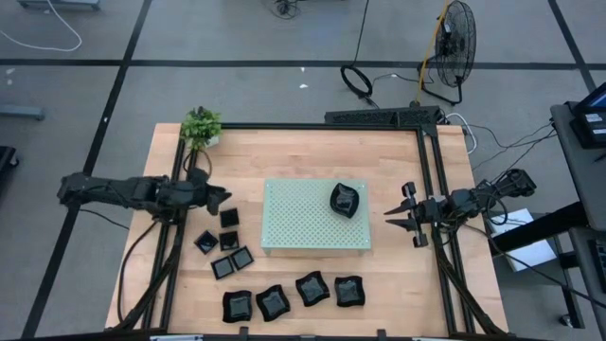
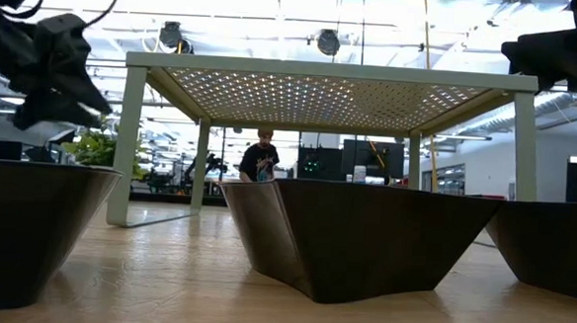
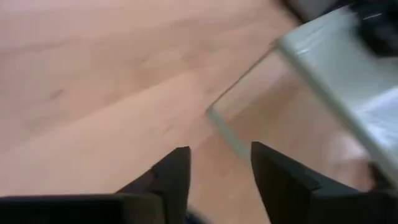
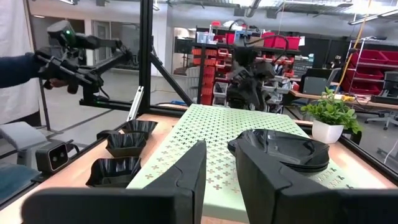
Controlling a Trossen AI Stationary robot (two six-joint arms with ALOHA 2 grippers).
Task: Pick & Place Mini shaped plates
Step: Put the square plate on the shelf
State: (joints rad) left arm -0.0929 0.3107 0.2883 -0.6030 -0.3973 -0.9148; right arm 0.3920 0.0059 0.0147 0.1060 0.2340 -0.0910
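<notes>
Two arms reach inward; left gripper (image 1: 220,197) parted, empty; right gripper (image 1: 402,216) parted, empty.

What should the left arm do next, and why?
Probably lower the left end effector onto the nearest small square plate. Its fingers stand apart with nothing between them, it hovers beside the cluster, and only one stack of leaf-shaped plates sits on the green perforated board. The right end effector waits beside the board.

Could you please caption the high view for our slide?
A stack of black dishes sits on the green board; both grippers hover empty beside it.
</notes>
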